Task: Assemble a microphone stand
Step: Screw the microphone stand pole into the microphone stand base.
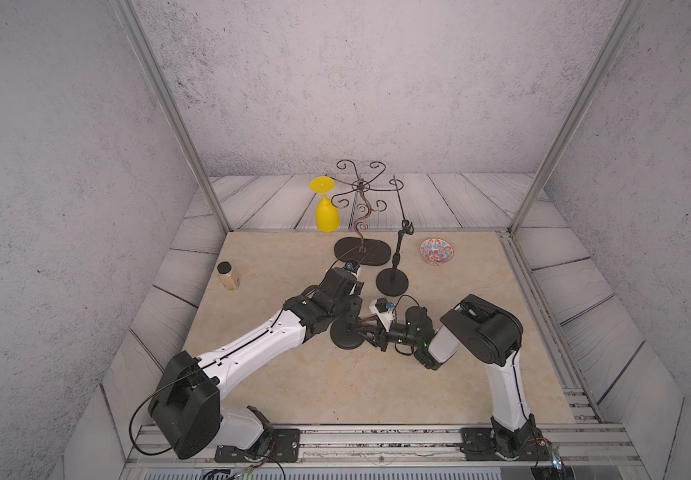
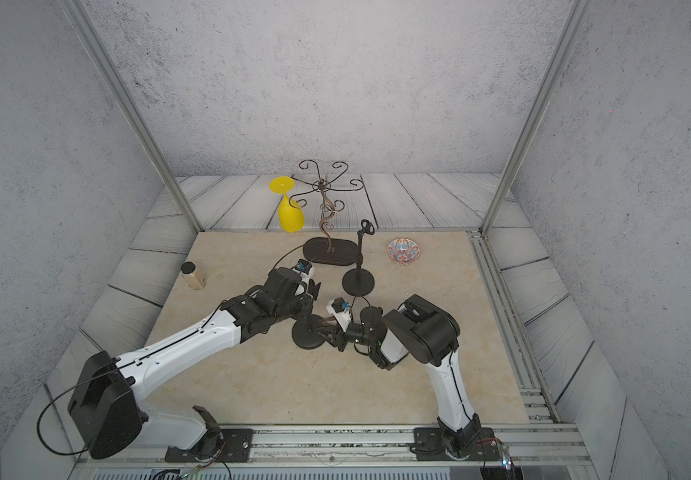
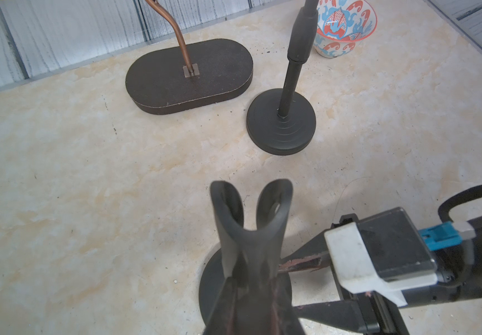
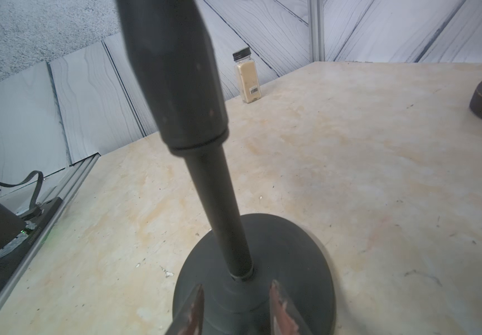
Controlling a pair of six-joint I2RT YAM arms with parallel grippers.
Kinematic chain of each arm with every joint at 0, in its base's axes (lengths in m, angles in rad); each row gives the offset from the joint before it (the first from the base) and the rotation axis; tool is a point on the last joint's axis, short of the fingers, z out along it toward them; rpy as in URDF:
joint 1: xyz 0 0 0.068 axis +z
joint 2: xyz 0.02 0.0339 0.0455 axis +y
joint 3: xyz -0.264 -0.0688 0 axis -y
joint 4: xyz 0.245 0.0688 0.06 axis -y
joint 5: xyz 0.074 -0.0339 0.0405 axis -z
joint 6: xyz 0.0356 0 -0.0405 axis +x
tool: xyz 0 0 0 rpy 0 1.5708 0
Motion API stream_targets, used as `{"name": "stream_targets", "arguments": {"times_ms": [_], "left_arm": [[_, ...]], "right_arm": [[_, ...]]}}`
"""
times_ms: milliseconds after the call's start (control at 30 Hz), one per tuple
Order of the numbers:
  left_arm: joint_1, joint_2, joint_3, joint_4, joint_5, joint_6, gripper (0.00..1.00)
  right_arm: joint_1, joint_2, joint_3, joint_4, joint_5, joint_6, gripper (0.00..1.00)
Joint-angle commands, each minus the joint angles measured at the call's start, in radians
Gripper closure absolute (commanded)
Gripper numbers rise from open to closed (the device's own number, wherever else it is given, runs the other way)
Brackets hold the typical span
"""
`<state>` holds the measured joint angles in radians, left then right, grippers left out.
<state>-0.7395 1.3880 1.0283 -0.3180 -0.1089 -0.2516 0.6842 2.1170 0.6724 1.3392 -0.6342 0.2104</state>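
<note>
My left gripper (image 3: 251, 307) is clamping the upright pole (image 4: 222, 203) while my half-open right gripper (image 4: 236, 301) is straddling its foot.

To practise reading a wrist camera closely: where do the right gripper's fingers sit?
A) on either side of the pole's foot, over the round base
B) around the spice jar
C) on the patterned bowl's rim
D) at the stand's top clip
A: the right wrist view shows the right gripper with one finger on each side of the pole where it meets the round base.
</note>
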Motion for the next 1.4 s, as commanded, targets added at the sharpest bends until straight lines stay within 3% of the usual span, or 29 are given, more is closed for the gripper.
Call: {"name": "stream_targets", "arguments": {"times_ms": [0, 233, 400, 467, 567, 633, 767, 833, 900, 967, 1100, 1167, 1367], "left_arm": [[0.0, 0.018, -0.037, -0.114, 0.054, -0.026, 0.96], [0.0, -0.007, -0.065, -0.11, 0.048, -0.043, 0.97], [0.0, -0.017, -0.078, -0.105, 0.054, -0.046, 0.97], [0.0, -0.017, -0.084, -0.102, 0.057, -0.049, 0.97], [0.0, -0.018, -0.09, -0.1, 0.061, -0.054, 0.97], [0.0, -0.022, -0.098, -0.096, 0.061, -0.06, 0.97], [0.002, -0.041, -0.13, -0.077, 0.055, -0.076, 0.97], [0.002, -0.048, -0.144, -0.071, 0.051, -0.081, 0.97], [0.007, -0.054, -0.158, -0.067, 0.049, -0.085, 0.97], [0.017, -0.06, -0.172, -0.059, 0.055, -0.093, 0.97], [0.026, -0.073, -0.177, -0.056, 0.056, -0.089, 0.97], [0.028, -0.076, -0.177, -0.054, 0.05, -0.084, 0.97], [0.043, -0.072, -0.179, -0.05, 0.052, -0.077, 0.97]], "right_arm": [[0.006, -0.014, 0.046, 0.024, -0.015, 0.011, 0.63], [0.012, -0.003, 0.136, -0.036, -0.013, 0.006, 0.67], [0.023, 0.0, 0.136, -0.052, 0.027, -0.015, 0.87], [0.038, -0.003, 0.117, -0.061, 0.115, -0.042, 0.94], [0.103, 0.0, 0.067, -0.056, 0.376, -0.105, 1.0], [0.175, 0.021, 0.038, -0.017, 0.66, -0.111, 1.0], [0.382, 0.122, 0.085, 0.046, 1.374, -0.139, 1.0], [0.447, 0.174, 0.154, 0.061, 1.526, -0.16, 1.0], [0.478, 0.194, 0.192, 0.06, 1.507, -0.129, 1.0], [0.476, 0.184, 0.189, 0.06, 1.368, -0.092, 0.97], [0.413, 0.09, 0.094, 0.064, 0.9, -0.057, 0.57], [0.373, 0.034, 0.042, 0.063, 0.673, -0.072, 0.46], [0.174, -0.075, -0.042, 0.041, 0.159, -0.036, 0.43]]}}
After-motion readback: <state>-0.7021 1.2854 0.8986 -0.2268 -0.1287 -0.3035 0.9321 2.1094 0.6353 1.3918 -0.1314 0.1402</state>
